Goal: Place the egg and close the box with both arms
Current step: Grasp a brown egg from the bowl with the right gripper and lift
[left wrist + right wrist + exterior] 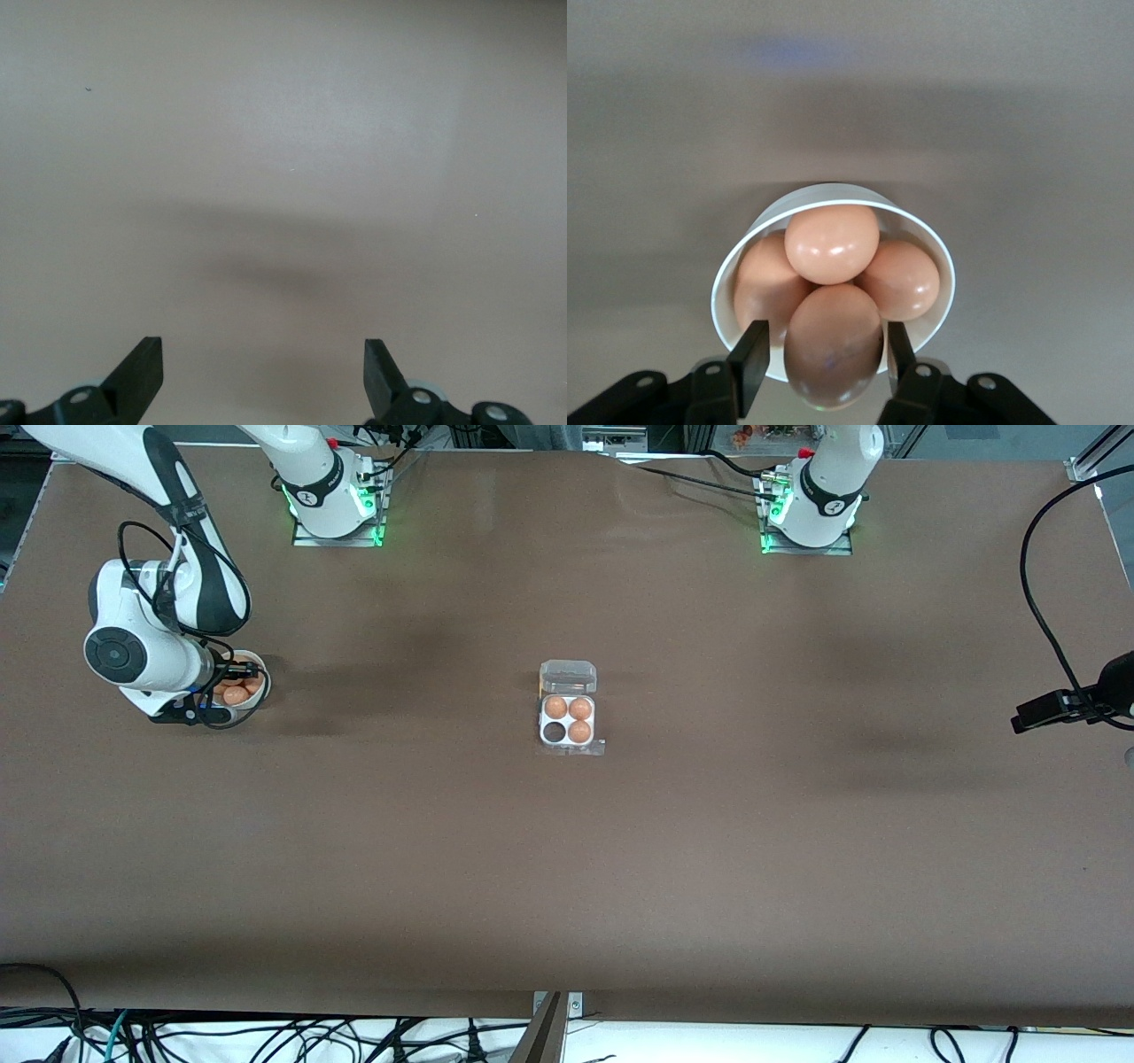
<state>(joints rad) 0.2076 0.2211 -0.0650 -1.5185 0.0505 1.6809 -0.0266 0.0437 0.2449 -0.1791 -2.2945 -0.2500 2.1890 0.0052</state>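
The box [567, 742] sits mid-table, its clear lid [568, 677] open on the side farther from the front camera. Three of its cups hold eggs and one cup nearer the camera is dark and empty. My right gripper [232, 680] is down in a round white bowl [263, 682] at the right arm's end. In the right wrist view the gripper [824, 354] is closing on one orange-brown egg [833, 341], with three more eggs in the bowl [833, 191] beside it. My left gripper [1021, 722] waits open over bare table at the left arm's end, and its wrist view [263, 372] shows nothing between the fingers.
Brown cloth covers the whole table [567, 886]. Both arm bases [335, 500] [811, 509] stand along the edge farthest from the front camera. A black cable [1032, 593] loops over the table near the left gripper.
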